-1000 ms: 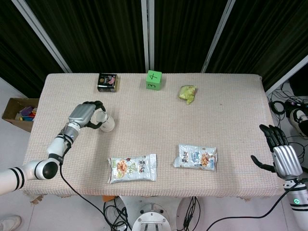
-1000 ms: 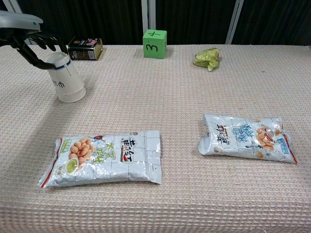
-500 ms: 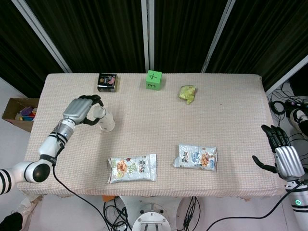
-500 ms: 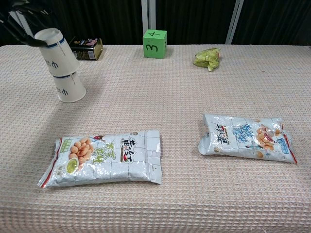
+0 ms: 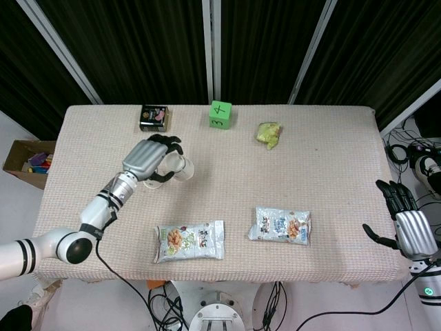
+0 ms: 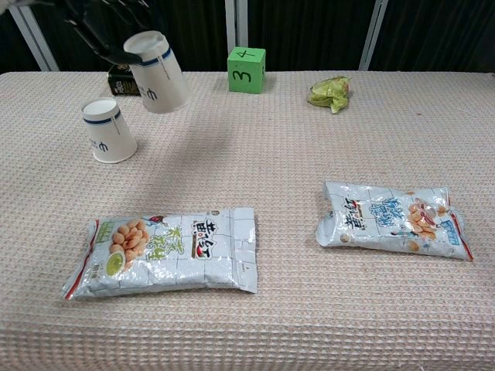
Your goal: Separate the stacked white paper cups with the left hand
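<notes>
- lifted cup [image 6: 158, 71] is upside down, tilted, in the air w/ the left hand [image 5: 150, 160] wrapped round its base end, fingers [image 6: 108, 31] curled on it
- other cup [image 6: 109, 140] sits upside down on the table [image 6: 278, 139], just left of the lifted one, fully apart, so the split looks done imo
- next bit: level it off, set it down on bare cloth well right of the standing cup, let go slow so it doesn't tip
- chest view shows the gap btw cups + the standing cup; head view hides that cup under the arm, but only it shows the right hand [image 5: 411, 229], spread, holding nothing, off the table's edge
</notes>
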`<state>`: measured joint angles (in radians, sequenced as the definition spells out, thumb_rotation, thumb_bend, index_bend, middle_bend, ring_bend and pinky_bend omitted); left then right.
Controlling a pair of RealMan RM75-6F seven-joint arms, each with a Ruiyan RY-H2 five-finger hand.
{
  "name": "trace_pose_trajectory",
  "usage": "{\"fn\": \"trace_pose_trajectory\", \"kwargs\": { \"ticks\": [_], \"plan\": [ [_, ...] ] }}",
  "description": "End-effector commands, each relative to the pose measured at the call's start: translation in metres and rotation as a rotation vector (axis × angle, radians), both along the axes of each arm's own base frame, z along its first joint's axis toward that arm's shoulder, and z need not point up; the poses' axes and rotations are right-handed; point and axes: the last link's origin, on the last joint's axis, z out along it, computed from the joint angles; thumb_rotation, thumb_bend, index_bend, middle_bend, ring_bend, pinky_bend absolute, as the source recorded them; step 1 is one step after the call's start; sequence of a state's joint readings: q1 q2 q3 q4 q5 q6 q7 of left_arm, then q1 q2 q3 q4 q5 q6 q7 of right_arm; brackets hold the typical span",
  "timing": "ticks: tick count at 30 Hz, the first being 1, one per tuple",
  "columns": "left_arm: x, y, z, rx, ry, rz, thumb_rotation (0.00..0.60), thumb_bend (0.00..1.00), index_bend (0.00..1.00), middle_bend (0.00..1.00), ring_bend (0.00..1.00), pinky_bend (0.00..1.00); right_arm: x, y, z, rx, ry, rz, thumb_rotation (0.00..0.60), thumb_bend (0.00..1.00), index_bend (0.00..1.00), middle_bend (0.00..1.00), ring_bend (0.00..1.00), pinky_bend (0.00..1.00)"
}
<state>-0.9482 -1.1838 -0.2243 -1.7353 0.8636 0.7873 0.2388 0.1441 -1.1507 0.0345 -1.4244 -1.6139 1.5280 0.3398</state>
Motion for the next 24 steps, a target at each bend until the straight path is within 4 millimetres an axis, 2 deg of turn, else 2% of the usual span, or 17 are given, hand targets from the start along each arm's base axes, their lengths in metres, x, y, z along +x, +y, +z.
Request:
{"fn": "trace_pose_trajectory", "kwargs": {
  "ticks": [1,5,24],
  "plan": [
    [0.000,0.006,-0.026,-0.051,0.058,0.010,0.600,0.38,0.38,0.16,0.15,0.14,-0.001,0.000,0.000,0.002,-0.001,-0.001,0.600,0.19,0.03,0.09,0.00,0.00],
    [-0.006,0.009,-0.038,-0.064,0.126,0.022,0.600,0.38,0.38,0.16,0.16,0.15,-0.002,0.001,0.001,-0.001,-0.005,-0.003,0.600,0.19,0.03,0.09,0.00,0.00],
    [-0.022,0.014,-0.054,-0.046,0.211,0.074,0.600,0.38,0.37,0.16,0.15,0.14,-0.006,0.000,-0.002,0.002,-0.025,-0.012,0.600,0.19,0.03,0.09,0.00,0.00]
  ]
}}
